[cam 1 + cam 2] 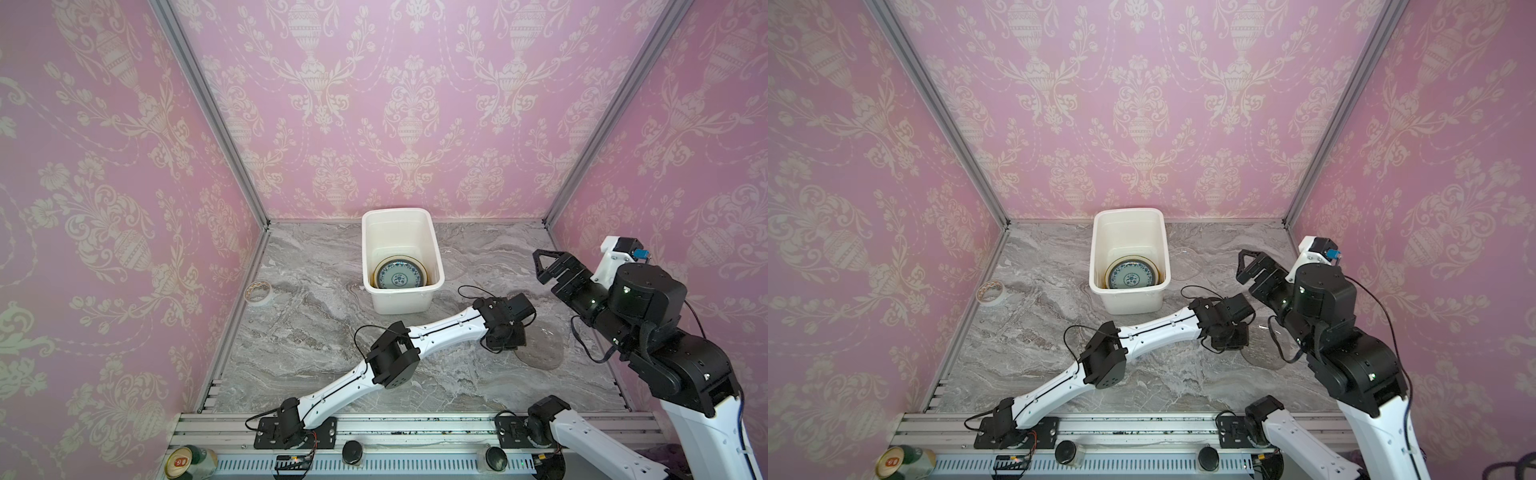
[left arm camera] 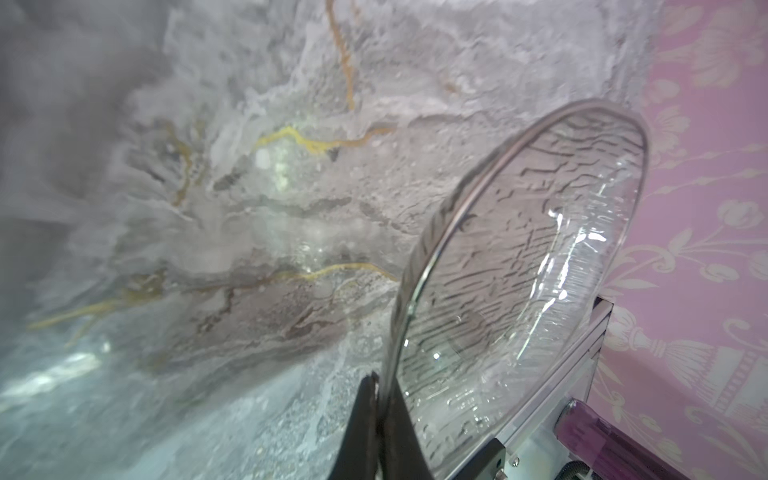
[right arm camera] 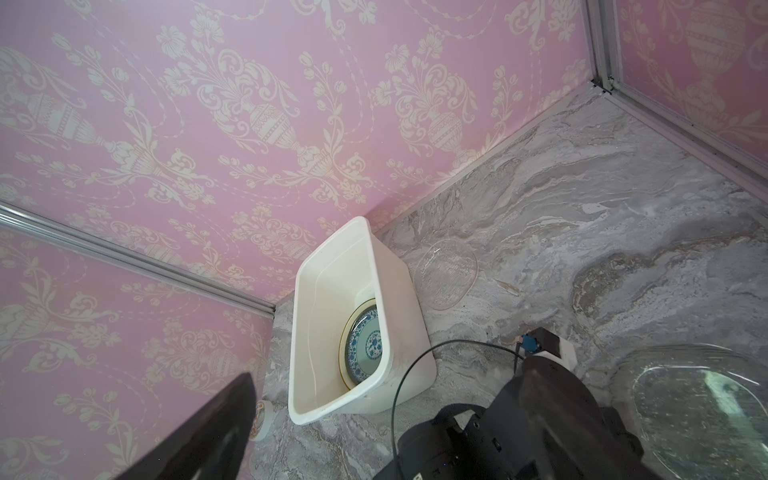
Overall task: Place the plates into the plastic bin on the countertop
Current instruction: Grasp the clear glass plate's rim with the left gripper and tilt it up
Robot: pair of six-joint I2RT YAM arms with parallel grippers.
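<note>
Glass plate (image 2: 519,270) in left end effector (image 2: 381,386)

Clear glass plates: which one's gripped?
The front clear plate, its rim pinched by the shut left gripper. The other clear plate lies untouched on the countertop beside the bin.

Glass plate (image 1: 1260,358) partly behind right arm (image 1: 1350,361), can (image 1: 905,461) cropped
</note>
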